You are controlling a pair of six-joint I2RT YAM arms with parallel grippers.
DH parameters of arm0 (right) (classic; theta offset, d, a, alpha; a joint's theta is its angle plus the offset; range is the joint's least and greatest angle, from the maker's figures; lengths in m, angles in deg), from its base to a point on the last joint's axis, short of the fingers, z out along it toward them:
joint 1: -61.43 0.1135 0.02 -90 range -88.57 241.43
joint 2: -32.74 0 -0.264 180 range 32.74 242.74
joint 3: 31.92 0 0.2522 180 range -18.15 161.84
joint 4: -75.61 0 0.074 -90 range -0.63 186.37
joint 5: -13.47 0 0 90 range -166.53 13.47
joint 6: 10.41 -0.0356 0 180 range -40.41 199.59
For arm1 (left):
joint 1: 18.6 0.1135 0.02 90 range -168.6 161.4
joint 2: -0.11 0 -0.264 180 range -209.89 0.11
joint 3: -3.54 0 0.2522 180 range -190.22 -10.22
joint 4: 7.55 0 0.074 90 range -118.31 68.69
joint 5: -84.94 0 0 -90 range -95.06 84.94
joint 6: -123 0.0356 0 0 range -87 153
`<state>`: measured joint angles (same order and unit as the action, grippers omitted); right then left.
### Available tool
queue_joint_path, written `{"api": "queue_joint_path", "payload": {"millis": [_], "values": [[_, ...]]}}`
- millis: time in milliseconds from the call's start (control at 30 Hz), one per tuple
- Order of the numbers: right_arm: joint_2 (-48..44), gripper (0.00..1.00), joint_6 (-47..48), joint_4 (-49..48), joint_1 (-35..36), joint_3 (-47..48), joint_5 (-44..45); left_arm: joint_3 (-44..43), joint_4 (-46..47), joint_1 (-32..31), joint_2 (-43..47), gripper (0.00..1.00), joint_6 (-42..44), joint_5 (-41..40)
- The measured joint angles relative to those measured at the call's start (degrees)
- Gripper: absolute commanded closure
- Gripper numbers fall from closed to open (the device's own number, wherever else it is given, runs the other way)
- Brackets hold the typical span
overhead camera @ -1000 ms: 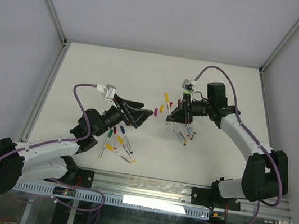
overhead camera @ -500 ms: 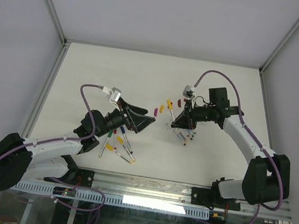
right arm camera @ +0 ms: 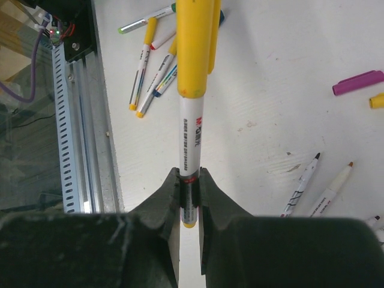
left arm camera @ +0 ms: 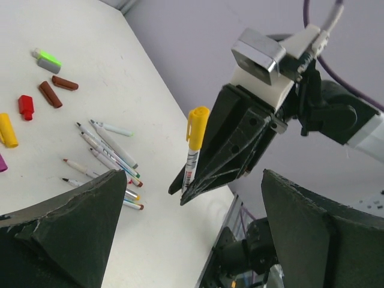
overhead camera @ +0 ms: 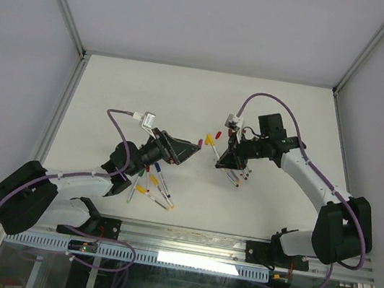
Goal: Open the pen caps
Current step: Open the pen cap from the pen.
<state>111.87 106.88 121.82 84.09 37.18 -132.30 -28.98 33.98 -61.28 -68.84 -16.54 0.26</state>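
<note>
Several caps [left arm camera: 51, 95] lay loose mid-table [overhead camera: 113, 88], other pens [right arm camera: 144, 66] were capped; right gripper [right arm camera: 189, 180] pinched a yellow-capped pen [left arm camera: 193, 150], left gripper [overhead camera: 184, 150] gaped wide.

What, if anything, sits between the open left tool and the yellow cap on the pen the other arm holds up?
Nothing visible. The left tool is open and faces the yellow cap across bare air. The right tool grips the pen by its white barrel, away from the cap.

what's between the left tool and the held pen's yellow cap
Nothing but air: the left wrist view shows the yellow cap unobstructed before the open left tool.
</note>
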Motion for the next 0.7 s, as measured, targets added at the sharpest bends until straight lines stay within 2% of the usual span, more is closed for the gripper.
{"api": "queue_joint_path", "payload": {"millis": [233,700], "values": [[0.46,1.00,-0.24,-0.17,0.59,0.02,2.67,-0.07,-4.39,0.02,0.50,0.05,-4.96,-4.87],[2.14,1.00,-0.20,-0.22,2.49,0.00,5.14,-0.07,-6.25,0.02,3.08,0.07,-6.45,-7.50]]}}
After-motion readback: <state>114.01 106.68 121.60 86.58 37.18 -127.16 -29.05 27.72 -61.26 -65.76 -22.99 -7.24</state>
